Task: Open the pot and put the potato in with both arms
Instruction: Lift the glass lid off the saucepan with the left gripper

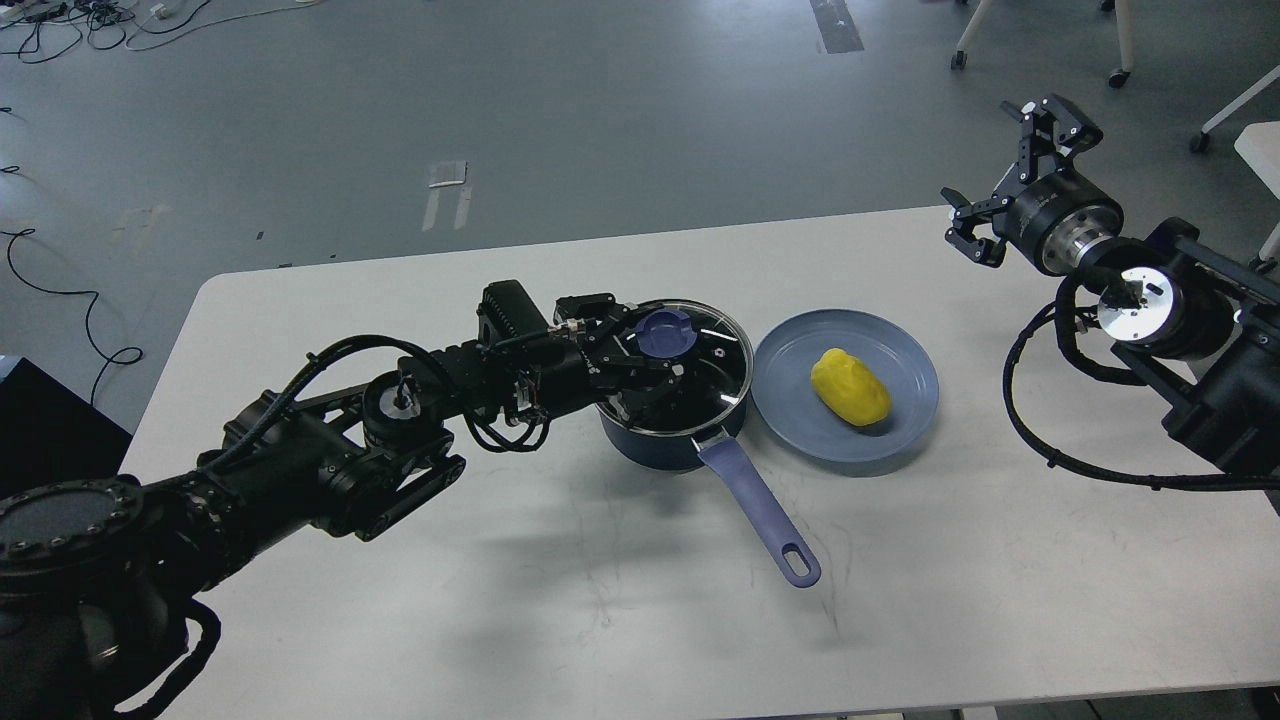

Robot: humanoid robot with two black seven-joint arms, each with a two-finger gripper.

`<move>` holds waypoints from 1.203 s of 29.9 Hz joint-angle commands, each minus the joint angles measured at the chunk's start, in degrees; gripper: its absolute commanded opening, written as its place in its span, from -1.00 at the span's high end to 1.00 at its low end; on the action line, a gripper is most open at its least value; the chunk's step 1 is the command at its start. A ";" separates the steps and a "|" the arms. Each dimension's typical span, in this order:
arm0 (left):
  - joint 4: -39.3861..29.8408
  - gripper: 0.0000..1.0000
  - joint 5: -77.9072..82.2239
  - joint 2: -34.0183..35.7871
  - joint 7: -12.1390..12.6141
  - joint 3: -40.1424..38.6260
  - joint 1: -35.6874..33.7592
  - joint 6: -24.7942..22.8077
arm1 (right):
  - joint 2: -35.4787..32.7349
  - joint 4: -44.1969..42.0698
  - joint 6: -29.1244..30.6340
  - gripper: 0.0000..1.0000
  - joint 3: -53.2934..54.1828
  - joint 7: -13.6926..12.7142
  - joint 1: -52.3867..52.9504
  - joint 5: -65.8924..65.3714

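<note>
Item: white rectangular table (400, 620), rounded corners, on a grey floor.

Item: dark navy round saucepan (668, 440), mid-table, its long lavender-blue handle (757, 510) pointing toward the near edge and ending in an oval hole. A clear glass lid (722, 362) with a round blue knob (665, 332) sits on it.

Item: flat light-blue plate (900, 425), just right of the saucepan, rims close together. On it lies a small bright yellow oval potato (850, 387).

Item: left gripper (652, 362), black, over the lid, fingers spread to either side of the blue knob; whether they press it cannot be told. The left arm covers the lid's left part.

Item: right gripper (1010, 175), black, raised beyond the table's far right corner, well apart from plate and saucepan, jaws wide apart, holding nothing.

Item: black cables (60, 290) on the floor, left.
</note>
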 commanded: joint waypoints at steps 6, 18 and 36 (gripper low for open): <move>-4.41 0.39 -0.27 1.27 -0.02 -0.16 -3.67 0.06 | 0.01 0.00 0.00 -1.00 -0.02 -0.01 0.00 0.00; -9.06 0.39 -5.27 10.76 -0.02 -0.95 -8.59 0.94 | 0.10 0.00 0.09 -1.00 -0.10 -0.01 0.00 0.00; -15.57 0.39 -11.08 29.57 -0.02 -1.74 1.51 8.46 | 0.45 -0.18 0.09 -1.00 -0.54 -0.01 0.09 -0.09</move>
